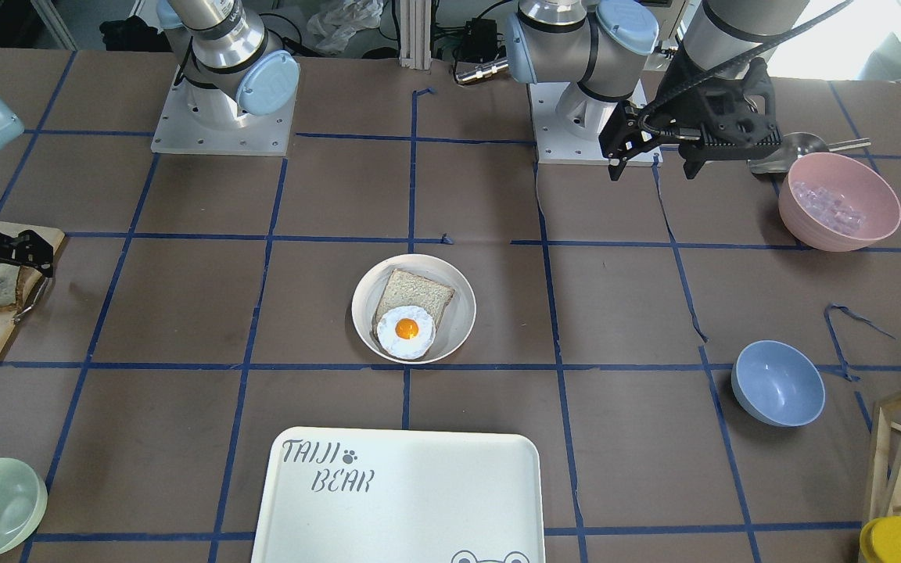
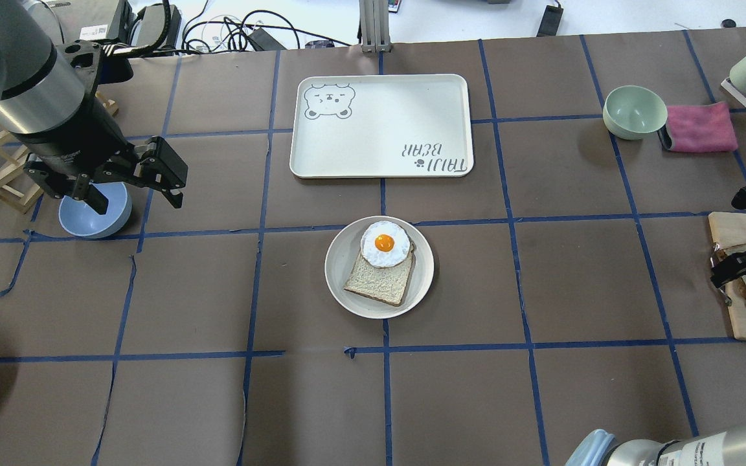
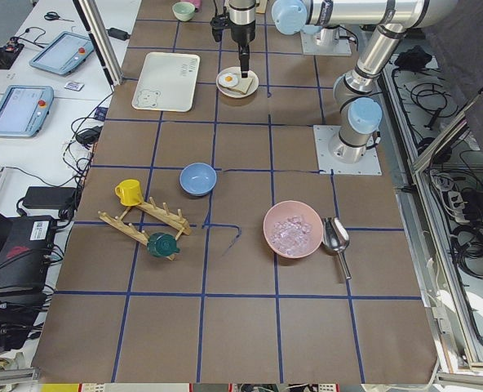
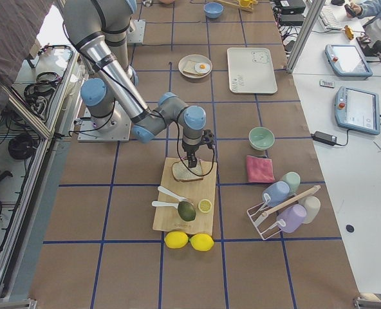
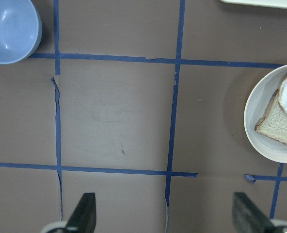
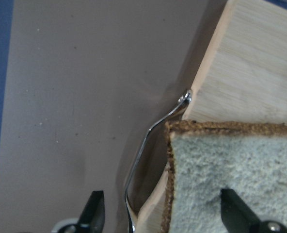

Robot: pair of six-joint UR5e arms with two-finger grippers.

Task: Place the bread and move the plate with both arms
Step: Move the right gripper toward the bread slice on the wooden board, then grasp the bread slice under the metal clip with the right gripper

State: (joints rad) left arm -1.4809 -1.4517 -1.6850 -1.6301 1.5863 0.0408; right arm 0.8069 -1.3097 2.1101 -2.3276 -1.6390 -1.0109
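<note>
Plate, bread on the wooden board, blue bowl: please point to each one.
plate (image 2: 337,260): overhead exterior view, bare left rim.
bread (image 6: 231,158): right wrist-mounted view, pale crumb.
blue bowl (image 1: 777,383): exterior front-facing view, inner wall.

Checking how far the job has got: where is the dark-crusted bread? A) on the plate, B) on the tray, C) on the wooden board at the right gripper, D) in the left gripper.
C: the bread lies on the board, the open right gripper straddling its edge; the plate holds only a small slice and an egg.
</note>
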